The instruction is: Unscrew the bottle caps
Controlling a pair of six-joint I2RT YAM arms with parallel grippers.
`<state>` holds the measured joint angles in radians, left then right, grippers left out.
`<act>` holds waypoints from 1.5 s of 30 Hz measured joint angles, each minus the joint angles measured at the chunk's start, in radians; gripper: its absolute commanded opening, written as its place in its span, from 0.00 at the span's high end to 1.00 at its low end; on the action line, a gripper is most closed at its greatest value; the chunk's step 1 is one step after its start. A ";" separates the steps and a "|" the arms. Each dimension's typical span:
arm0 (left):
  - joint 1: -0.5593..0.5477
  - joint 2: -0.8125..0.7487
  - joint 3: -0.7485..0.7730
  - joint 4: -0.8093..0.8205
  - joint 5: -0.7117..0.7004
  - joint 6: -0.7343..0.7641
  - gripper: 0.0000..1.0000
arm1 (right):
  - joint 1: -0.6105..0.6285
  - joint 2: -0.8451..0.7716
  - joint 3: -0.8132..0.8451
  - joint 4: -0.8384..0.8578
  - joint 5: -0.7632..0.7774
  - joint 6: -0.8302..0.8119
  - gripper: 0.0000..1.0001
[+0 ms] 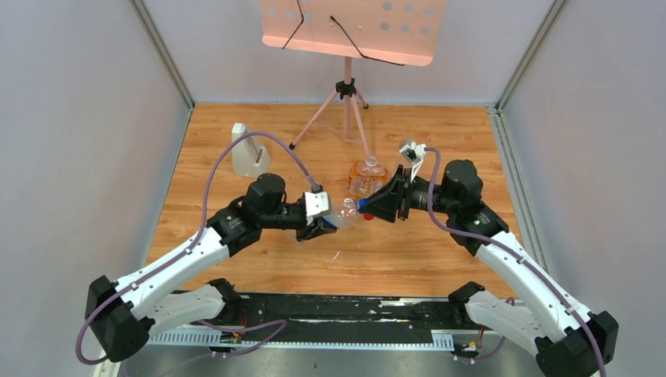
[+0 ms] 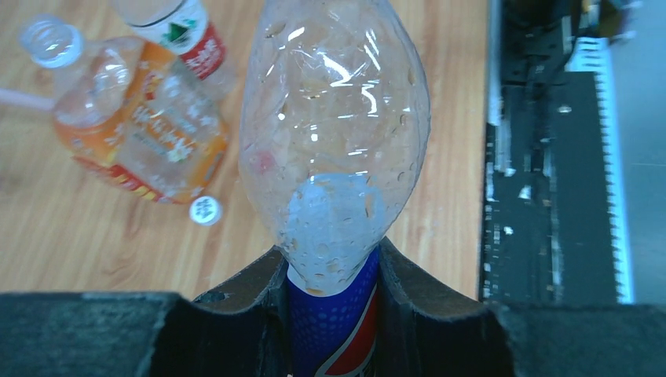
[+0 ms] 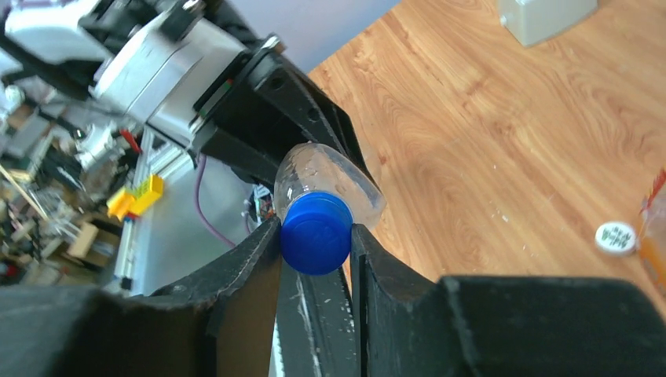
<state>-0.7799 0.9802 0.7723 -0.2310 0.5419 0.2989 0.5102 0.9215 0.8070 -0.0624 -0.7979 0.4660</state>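
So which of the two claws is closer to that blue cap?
Right. The right gripper is clamped on the blue cap itself; the left gripper grips the Pepsi bottle further down, at its label.

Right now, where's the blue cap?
Mid-table in the top view: the blue cap sits on the Pepsi bottle, pinched in the jaws of the right gripper. The left gripper holds that bottle, just nearer the arm bases than the orange bottle.

— Bright, even light from overhead; shadows on the table (image 1: 471, 133) are faint and soft.
— Agreed. White glare streaks the clear Pepsi bottle (image 2: 334, 118) up close, and the far clutter (image 3: 63, 181) in the right wrist view is blurred.
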 measured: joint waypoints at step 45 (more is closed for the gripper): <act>0.066 -0.179 -0.114 0.217 -0.111 -0.226 1.00 | 0.013 0.060 -0.290 -0.142 0.562 0.086 0.87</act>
<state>-0.7136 0.8009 0.6586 -0.0139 0.4313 0.0731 0.5232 0.9810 0.5167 -0.2043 -0.2359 0.5522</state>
